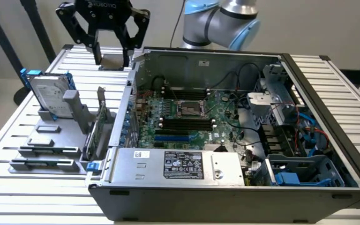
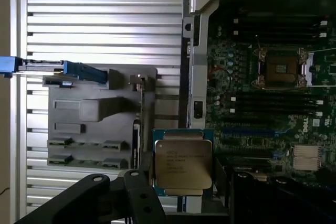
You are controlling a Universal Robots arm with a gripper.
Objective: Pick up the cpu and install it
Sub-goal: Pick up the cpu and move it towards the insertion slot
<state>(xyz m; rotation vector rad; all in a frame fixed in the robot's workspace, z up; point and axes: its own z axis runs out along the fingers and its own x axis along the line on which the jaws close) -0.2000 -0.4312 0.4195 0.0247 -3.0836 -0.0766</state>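
Left of the computer case [image 1: 230, 199], on the slatted desk [image 1: 36, 197], a grey holder [image 1: 55, 140] carries the blue-framed hard drive [image 1: 50, 96]. Just off the case's far left corner and above the desk, the gripper [image 1: 112, 63] hangs clenched on the cpu [image 2: 182, 165], which sits between its fingers with the silver lid towards the wrist camera. It is outside the case and well apart from the socket [image 1: 191, 108], which lies near the middle of the motherboard [image 1: 180, 126] inside the case. The grip seems to bear only on the chip's thin edges, so a jolt could twist it or let it drop. A chip that is turned or tilted when it meets the socket could jam or damage the contacts, and the case's near wall could catch a finger on the way in. The chip's underside is hidden, its corner marking is too small to read, and it is hard to tell whether the socket's frame is open.
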